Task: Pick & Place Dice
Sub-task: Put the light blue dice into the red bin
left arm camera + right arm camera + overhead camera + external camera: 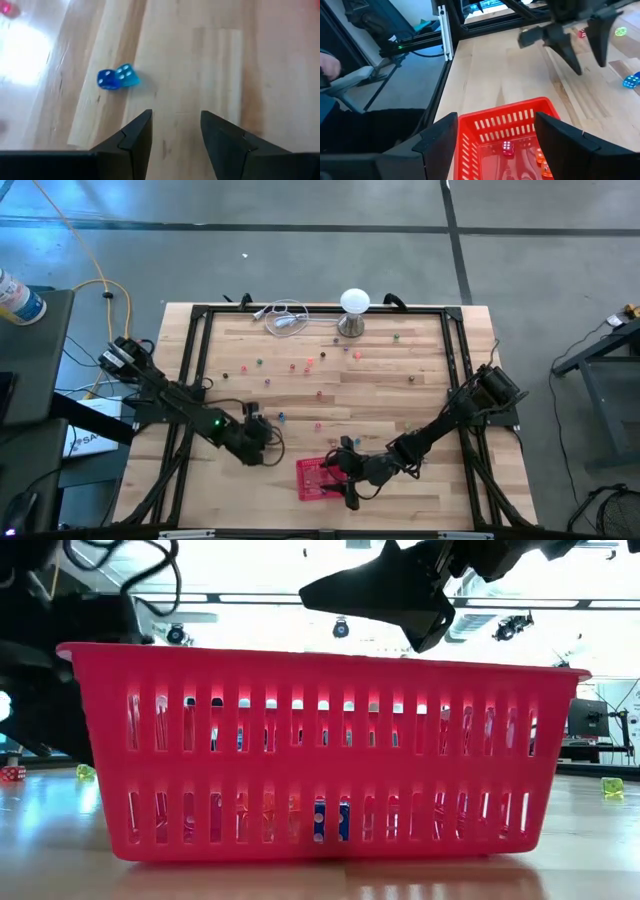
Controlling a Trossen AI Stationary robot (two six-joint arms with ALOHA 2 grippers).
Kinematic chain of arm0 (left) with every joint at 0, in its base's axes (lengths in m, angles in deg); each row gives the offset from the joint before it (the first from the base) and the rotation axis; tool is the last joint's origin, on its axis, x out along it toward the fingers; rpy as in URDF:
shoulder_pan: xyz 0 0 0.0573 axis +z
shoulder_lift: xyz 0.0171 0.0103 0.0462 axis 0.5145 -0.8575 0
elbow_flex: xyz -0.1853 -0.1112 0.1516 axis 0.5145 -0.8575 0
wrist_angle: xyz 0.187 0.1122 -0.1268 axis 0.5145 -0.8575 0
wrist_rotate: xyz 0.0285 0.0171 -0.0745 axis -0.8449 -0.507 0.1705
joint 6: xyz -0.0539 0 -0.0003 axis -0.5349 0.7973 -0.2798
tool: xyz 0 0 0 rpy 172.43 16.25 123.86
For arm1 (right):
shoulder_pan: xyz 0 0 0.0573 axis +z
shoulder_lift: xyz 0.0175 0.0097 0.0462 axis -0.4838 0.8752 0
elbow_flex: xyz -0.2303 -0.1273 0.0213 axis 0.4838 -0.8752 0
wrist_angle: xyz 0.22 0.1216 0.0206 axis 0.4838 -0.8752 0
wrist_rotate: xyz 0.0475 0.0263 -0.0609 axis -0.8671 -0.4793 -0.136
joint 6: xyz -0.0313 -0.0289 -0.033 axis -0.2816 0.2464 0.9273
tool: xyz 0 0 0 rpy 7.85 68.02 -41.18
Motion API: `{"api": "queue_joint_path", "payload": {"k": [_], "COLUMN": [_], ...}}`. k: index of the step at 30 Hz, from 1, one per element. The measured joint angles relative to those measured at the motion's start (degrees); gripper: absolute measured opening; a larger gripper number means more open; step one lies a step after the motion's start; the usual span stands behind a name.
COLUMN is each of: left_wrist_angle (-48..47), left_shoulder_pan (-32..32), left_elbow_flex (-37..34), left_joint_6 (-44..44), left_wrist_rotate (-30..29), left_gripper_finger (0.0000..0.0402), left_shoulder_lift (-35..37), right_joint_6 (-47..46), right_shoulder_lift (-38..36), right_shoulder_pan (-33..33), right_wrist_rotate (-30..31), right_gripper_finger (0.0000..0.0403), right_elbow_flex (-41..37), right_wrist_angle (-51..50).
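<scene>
I've got the left gripper (176, 131) hanging open and empty just short of two small blue plastic dice (118, 77) touching each other beside the red slotted plastic basket (318, 478), right gripper (495, 137) open above it, so I'd centre on one die before closing.

We see a table (400, 405) of pale wood planks, smooth with a soft sheen and visible grain. On it, the red basket (320, 755) looks like glossy moulded plastic with slotted walls. Beside the basket, two blue dice (116, 78) appear translucent, shiny plastic with white pips; those inside the basket look alike. The left gripper (175, 131) and right gripper (495, 134) have matt dark fingers. Far from the basket, the stand (353, 313) shows a metallic base.
</scene>
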Motion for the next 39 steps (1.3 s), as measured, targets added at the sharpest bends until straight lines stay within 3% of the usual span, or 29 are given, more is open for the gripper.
{"api": "queue_joint_path", "payload": {"k": [10,22,39], "left_wrist_angle": [12.6,18.6,17.4], "left_shoulder_pan": [6.2,9.7,9.3], "left_elbow_flex": [-7.1,-7.7,-7.7], "left_joint_6": [0.7,6.0,5.1], "left_wrist_rotate": [0.2,-0.4,1.0], "left_gripper_finger": [0.016,0.016,0.016], "left_shoulder_lift": [0.1,0.0,0.0], "right_joint_6": [1.2,1.4,1.4], "right_shoulder_lift": [0.0,0.0,0.0], "right_shoulder_pan": [-0.1,-0.2,-0.2], "right_wrist_rotate": [-0.3,-0.3,-0.3], "right_gripper_finger": [0.0254,0.0254,0.0254], "right_elbow_flex": [0.0,0.0,0.0], "right_wrist_angle": [0.1,0.3,0.2]}}
